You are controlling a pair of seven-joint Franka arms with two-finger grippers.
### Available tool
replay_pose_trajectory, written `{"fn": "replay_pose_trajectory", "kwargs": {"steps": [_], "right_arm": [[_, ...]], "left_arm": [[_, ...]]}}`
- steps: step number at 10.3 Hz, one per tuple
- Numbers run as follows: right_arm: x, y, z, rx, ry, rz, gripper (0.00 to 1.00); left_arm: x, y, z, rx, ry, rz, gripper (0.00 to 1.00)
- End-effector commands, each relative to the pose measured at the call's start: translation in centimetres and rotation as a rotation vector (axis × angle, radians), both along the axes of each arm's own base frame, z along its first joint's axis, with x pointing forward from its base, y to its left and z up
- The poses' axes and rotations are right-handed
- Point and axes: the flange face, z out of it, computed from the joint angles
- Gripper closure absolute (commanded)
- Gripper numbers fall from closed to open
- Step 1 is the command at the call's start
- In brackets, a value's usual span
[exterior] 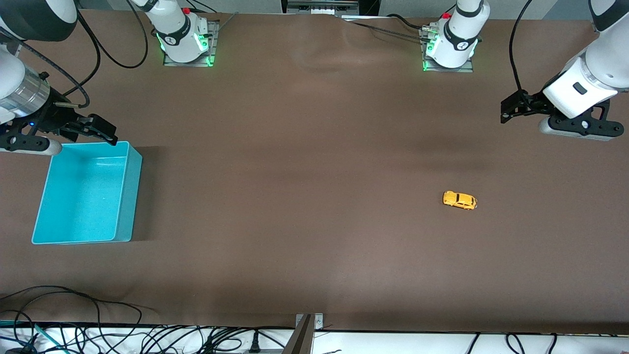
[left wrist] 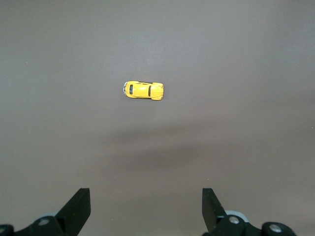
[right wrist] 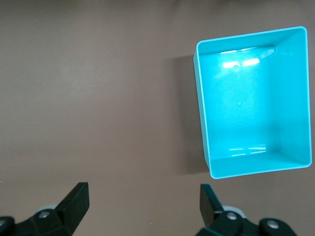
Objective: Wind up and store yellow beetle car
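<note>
The tiny yellow beetle car (exterior: 459,200), a glossy rounded toy with dark windows, sits on its wheels on the matte brown table (exterior: 304,187), toward the left arm's end, nothing touching it. The turquoise plastic bin (exterior: 128,196), a smooth rectangular tub with shiny inner walls, stands well apart at the right arm's end. The left gripper (left wrist: 145,209) hangs over bare table with its black fingers spread wide and empty, the car in plain sight below. The right gripper (right wrist: 143,205) hovers by the bin's rim, also wide open, holding nothing. Both arms are cut off at the front view's edges, and loose cables (exterior: 73,334) sprawl along the table's nearest edge.
</note>
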Motion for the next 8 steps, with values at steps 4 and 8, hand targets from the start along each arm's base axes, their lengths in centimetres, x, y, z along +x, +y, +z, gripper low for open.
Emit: {"fn": "replay_pose_trajectory", "kwargs": {"steps": [4, 8], "right_arm": [[0.08, -0.05, 0.46, 0.02, 0.006, -0.045, 0.0], [-0.38, 0.41, 0.75, 0.013, 0.016, -0.043, 0.0]], "left_arm": [[-0.29, -0.6, 0.94, 0.016, -0.003, -0.008, 0.0], [-0.43, -0.75, 0.85, 0.017, 0.008, -0.013, 0.0]]}}
